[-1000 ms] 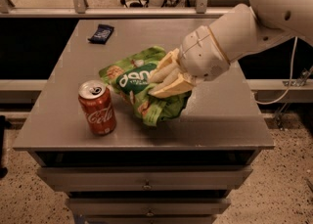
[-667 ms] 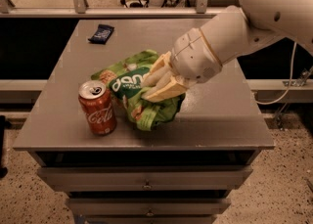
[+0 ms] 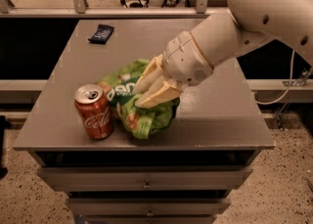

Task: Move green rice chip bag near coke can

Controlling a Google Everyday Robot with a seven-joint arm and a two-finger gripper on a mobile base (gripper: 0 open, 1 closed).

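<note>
The green rice chip bag (image 3: 142, 115), crumpled bright green foil with white lettering, lies on the grey table (image 3: 220, 115) near its front edge. The coke can (image 3: 94, 112), red with white script and a silver top, stands upright just left of the bag, almost touching it. My gripper (image 3: 142, 93) reaches in from the right and its pale fingers (image 3: 159, 96) are opening at the top of the bag, covering part of it.
A small dark blue wrapped bar (image 3: 101, 33) lies at the table's back left. The table has drawers (image 3: 146, 184) under the front edge. A cable (image 3: 288, 86) hangs at the right. Chair legs and glass rails stand behind.
My gripper has dragged the green bag to the left and toward the front edge, so it now sits right beside the can. The can has moved slightly the same way.
</note>
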